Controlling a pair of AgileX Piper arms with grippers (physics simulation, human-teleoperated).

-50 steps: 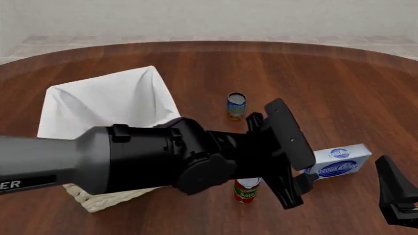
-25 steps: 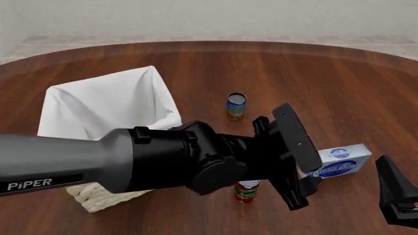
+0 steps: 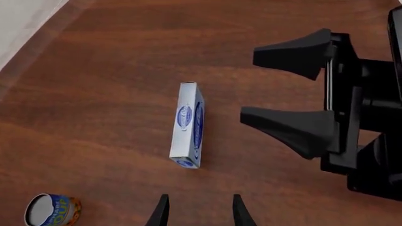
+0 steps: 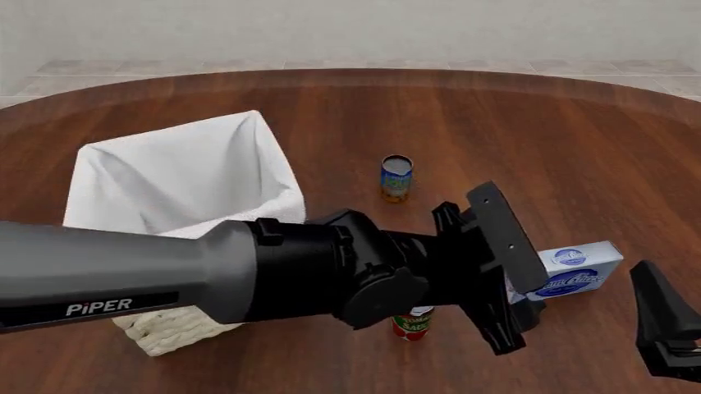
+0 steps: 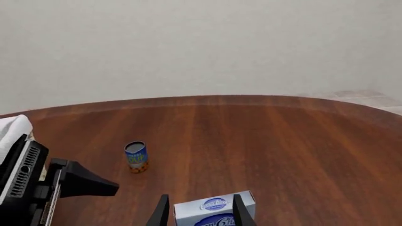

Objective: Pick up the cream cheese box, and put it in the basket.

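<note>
I've got my left gripper (image 3: 197, 212) just left of the cream cheese box (image 4: 572, 270) on the table (image 4: 547, 139), jaws apart, empty (right gripper (image 5: 197, 212) too); basket (image 4: 180, 213) far left.

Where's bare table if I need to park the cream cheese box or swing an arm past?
Bare wood lies beyond the blue soup can to the table's far rim, and right of it behind the cream cheese box. It is crowded near the box: left gripper, tomato can and right gripper. The basket fills the left.
</note>
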